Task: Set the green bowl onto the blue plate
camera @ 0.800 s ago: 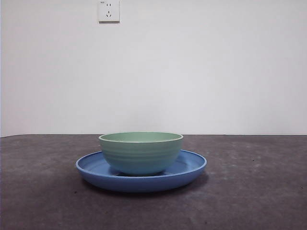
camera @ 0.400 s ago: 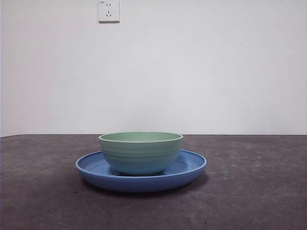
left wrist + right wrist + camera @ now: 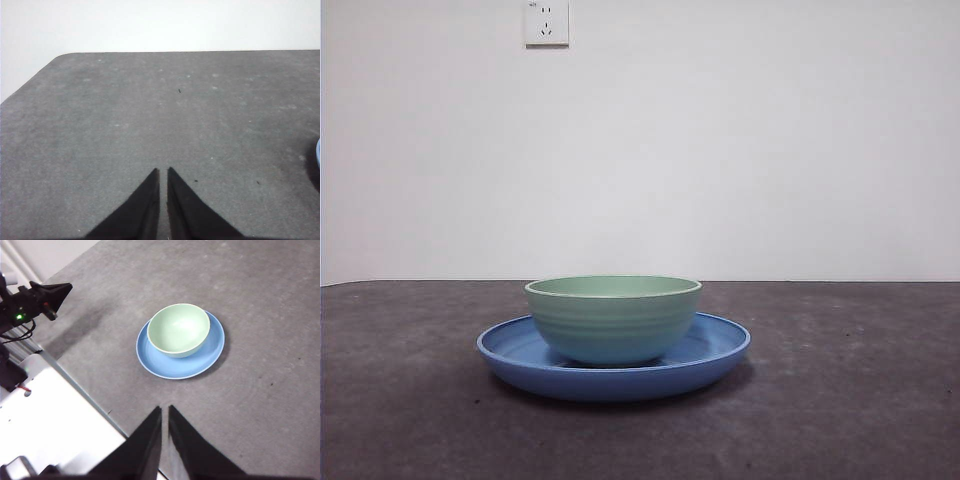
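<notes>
A: Bowl position?
B: Green bowl [image 3: 613, 318] sits upright inside the blue plate [image 3: 715, 352], base on the plate's floor, a bit off-centre. From the right wrist view it leans toward one side of the plate, more bare blue on the other side. Looks placed, I'd call the task done.
A: Table?
B: Dark grey table [image 3: 840, 420], nothing else on it near the dishes. White wall behind, socket [image 3: 547, 22] up high.
A: Claws?
B: Right gripper [image 3: 165, 410] is high up and well apart from the bowl, jaws pressed nearly together, holding nothing. Bowl lies ahead of it and below, straight out along the jaw line. Left gripper [image 3: 163, 172] also narrow, empty, over bare table; only a sliver of plate rim [image 3: 318, 152] shows at the edge of its view.
A: Which arm's nearer?
B: Can't rank them for sure. Right one has the dishes squarely in view, left is aimed off to the side. Bowl's round, so no long axis to line up with. Neither arm shows in the front view.
</notes>
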